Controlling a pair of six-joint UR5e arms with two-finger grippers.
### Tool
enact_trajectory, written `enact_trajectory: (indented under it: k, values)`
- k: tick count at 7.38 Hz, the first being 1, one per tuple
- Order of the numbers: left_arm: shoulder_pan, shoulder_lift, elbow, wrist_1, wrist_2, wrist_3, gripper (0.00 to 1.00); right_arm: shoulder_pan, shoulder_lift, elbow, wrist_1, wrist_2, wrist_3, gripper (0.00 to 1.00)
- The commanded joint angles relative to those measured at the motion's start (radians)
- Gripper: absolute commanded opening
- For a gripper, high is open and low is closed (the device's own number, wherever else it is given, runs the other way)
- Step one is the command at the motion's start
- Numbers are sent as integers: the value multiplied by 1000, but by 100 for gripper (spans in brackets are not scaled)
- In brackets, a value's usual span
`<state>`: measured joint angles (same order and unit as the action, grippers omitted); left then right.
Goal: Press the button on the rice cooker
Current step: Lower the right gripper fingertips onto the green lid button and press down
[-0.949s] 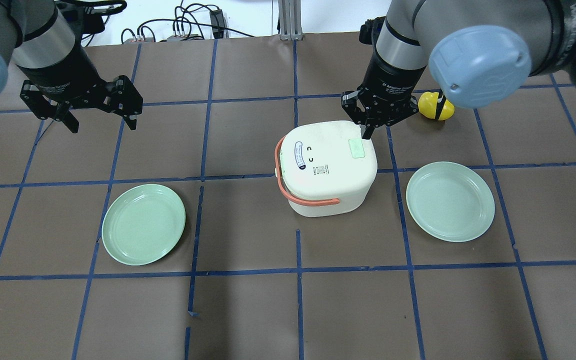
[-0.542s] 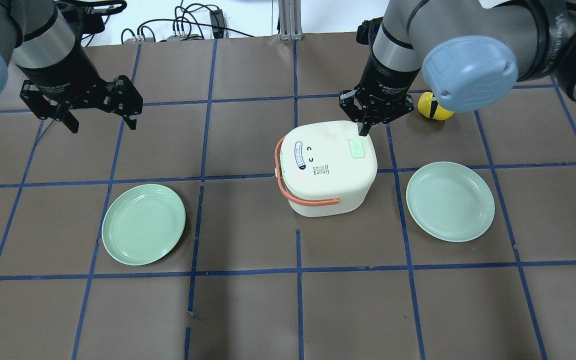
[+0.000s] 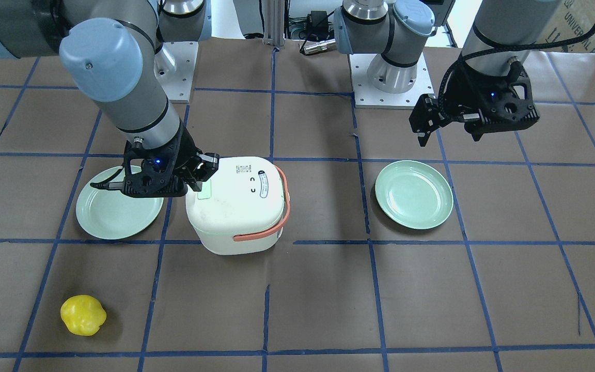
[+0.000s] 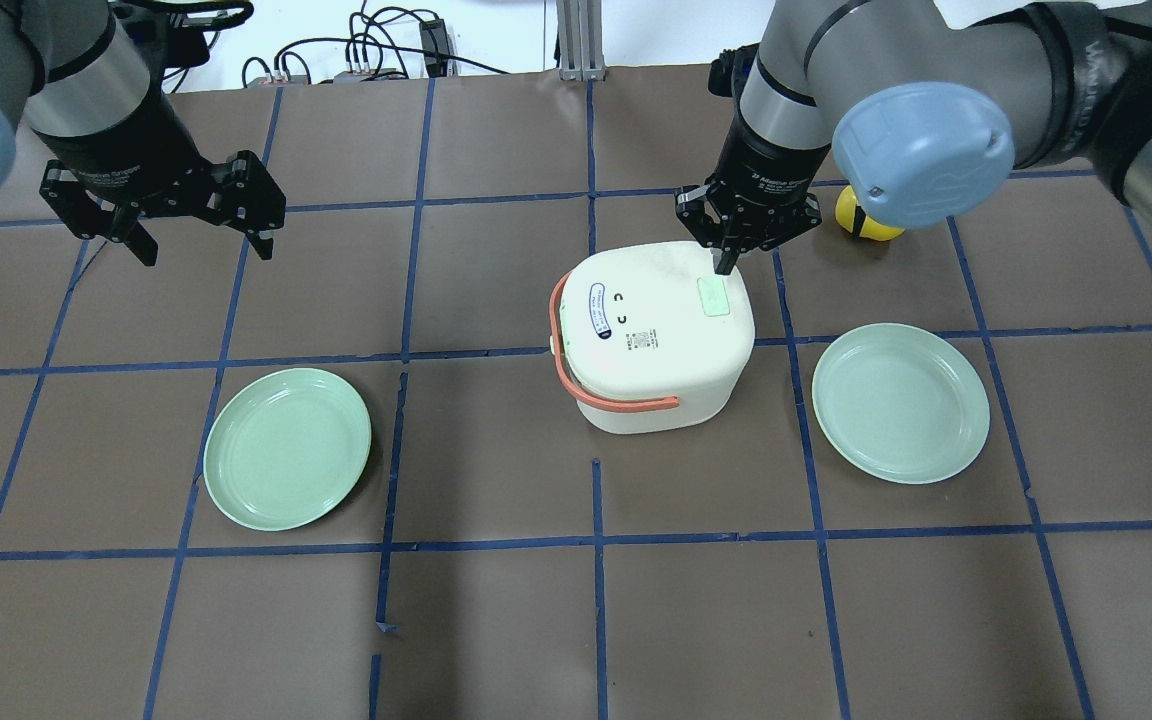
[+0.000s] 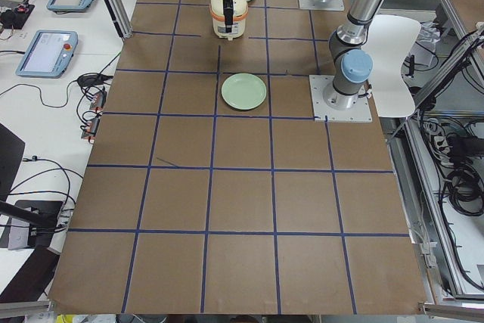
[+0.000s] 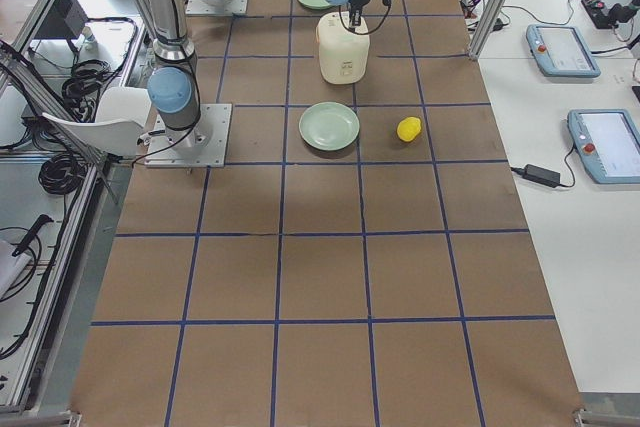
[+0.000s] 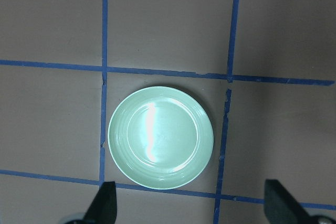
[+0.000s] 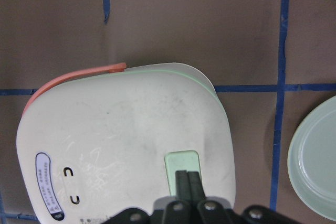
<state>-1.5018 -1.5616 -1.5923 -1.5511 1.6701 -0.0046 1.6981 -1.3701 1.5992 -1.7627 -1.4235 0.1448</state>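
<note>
the cooker (image 4: pixel 651 340) stands upright near the middle of the table (image 4: pixel 496 620), lid down, its orange handle (image 4: pixel 576 385) lying along the lid's edge from 9 round to 6 o'clock in the overhead view. the pale green button (image 4: pixel 713 297) sits on the lid towards 1 o'clock. the right gripper (image 4: pixel 723 262) points straight down over it with its fingers (image 8: pixel 188 179) clenched together and grasping nothing. in the wrist view their joined tip lies over the near half of the button. whether the tip touches the button cannot be told.

the left gripper (image 4: pixel 201 240) hangs well apart at the cooker's 10 o'clock, its fingers spread wide and released, above bare table. one plate (image 4: pixel 901 402) lies near the cooker at 4 o'clock, another plate (image 4: pixel 287 448) farther off at 8 o'clock. in the front view a yellow toy (image 3: pixel 83 315) rests at the cooker's 7 o'clock, well apart.
</note>
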Motion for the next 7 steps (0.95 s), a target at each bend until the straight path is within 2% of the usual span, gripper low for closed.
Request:
enact_trajectory:
  k: [1, 7]
  values:
    - [0, 0, 0, 0, -1, 0, 100, 0, 12, 30, -58, 0, 1, 10]
    - [0, 0, 0, 0, 0, 0, 100, 0, 23, 59, -70, 0, 7, 11]
